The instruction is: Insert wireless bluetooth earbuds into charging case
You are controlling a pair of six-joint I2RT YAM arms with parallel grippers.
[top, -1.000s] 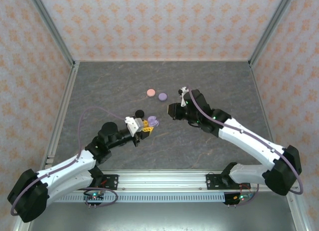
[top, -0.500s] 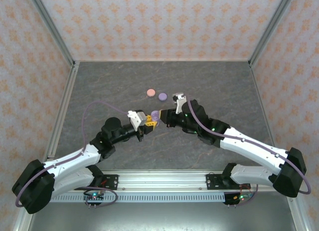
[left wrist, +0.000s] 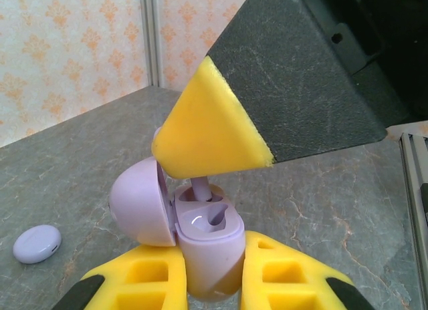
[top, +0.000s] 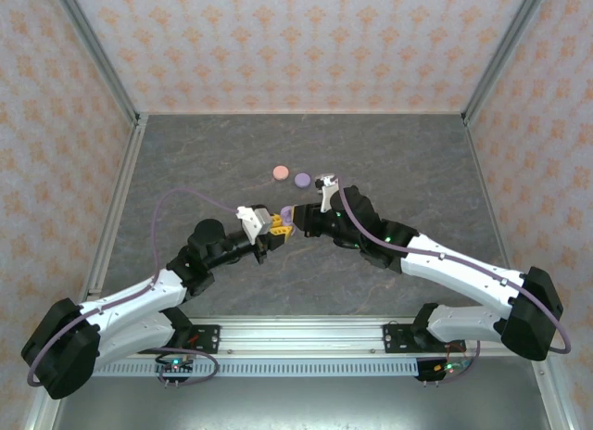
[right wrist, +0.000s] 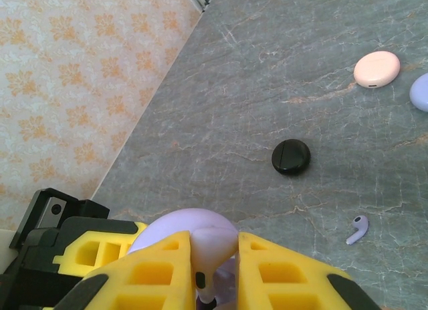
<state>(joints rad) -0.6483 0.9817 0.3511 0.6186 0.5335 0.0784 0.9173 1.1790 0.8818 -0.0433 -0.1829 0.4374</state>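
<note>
The left gripper [left wrist: 212, 283] is clamped on the open lilac charging case [left wrist: 208, 246], and the right gripper [right wrist: 214, 270], closed on a lilac earbud [right wrist: 212, 246], holds its stem in the case's well at 12 o'clock of the left fingers [left wrist: 144, 283]. The right gripper's yellow pad [left wrist: 207, 133] hides the earbud's head in the left wrist view, so how deep it sits cannot be told; a loose earbud [right wrist: 359, 230] lies at 4 o'clock of the black puck [right wrist: 291, 156]. A second ago the grippers were apart, the right one at 3 o'clock of the case.
</note>
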